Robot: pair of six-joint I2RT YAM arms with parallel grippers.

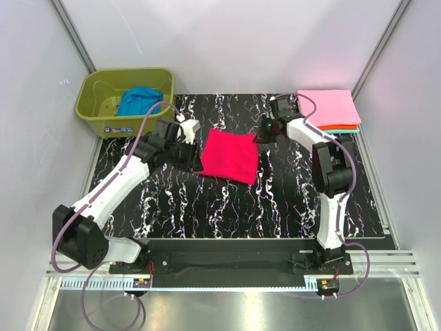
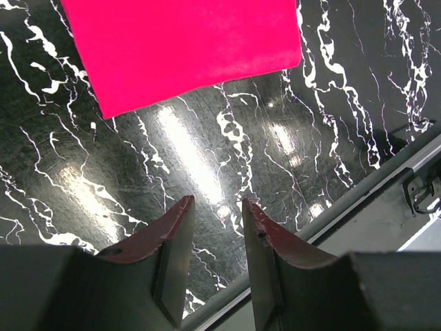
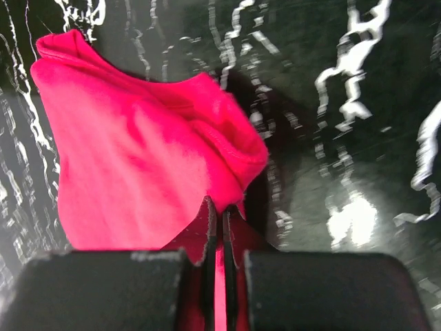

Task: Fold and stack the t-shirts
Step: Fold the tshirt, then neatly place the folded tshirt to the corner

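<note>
Right wrist: fingers (image 3: 196, 245) tight on crimson-red t-shirt (image 3: 131, 158) edge.

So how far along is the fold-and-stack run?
Done: pink t-shirt tops the far-right stack, over the orange t-shirt and teal t-shirt. In hand: crimson t-shirt lies folded mid-table, right gripper shut on its far right corner; left gripper open and empty beside it. Left: stack the crimson one, then fold the blue t-shirt bunched in the olive-green tub.

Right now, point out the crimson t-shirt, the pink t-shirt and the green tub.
crimson t-shirt (image 1: 229, 156), top view, middle of the folded cloth.
pink t-shirt (image 1: 329, 107), top view, middle of its upper face.
green tub (image 1: 88, 114), top view, near left wall.
</note>
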